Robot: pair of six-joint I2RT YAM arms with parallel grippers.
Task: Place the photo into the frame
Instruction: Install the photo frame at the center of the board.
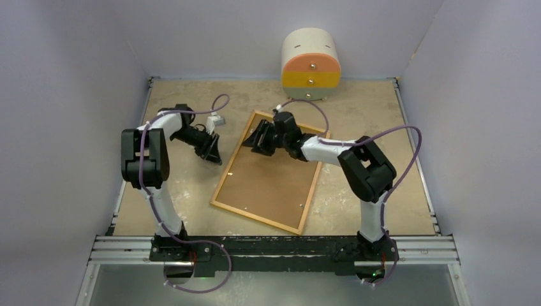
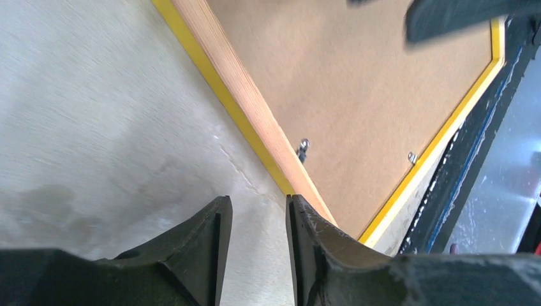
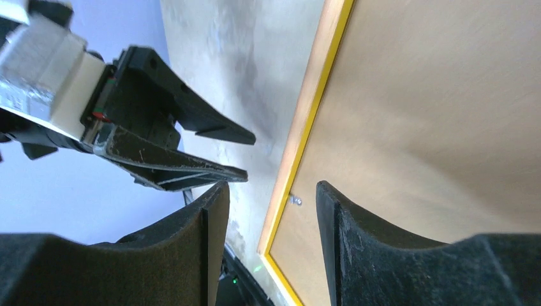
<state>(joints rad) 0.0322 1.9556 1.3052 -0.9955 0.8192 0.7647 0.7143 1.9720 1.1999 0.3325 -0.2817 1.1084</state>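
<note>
Wood-backed yellow frame [image 1: 255, 218] lies face down mid-surface [image 1: 363, 108], brown backing board [image 1: 271, 182] seated inside. Photo not in view; cannot tell if under board. Frame probably light and stiff, any glass fragile. Rim flush on surface, so grip at outer edge. My left pincer [image 2: 258, 210] parted, empty, just off rim at 9 o'clock. Right pincer [image 3: 271, 191] parted, empty, over board's 12 o'clock end. Metal tabs [image 2: 302, 147] likely pin board. Round drawer box [image 1: 310, 64] at 12 o'clock, well apart.
</note>
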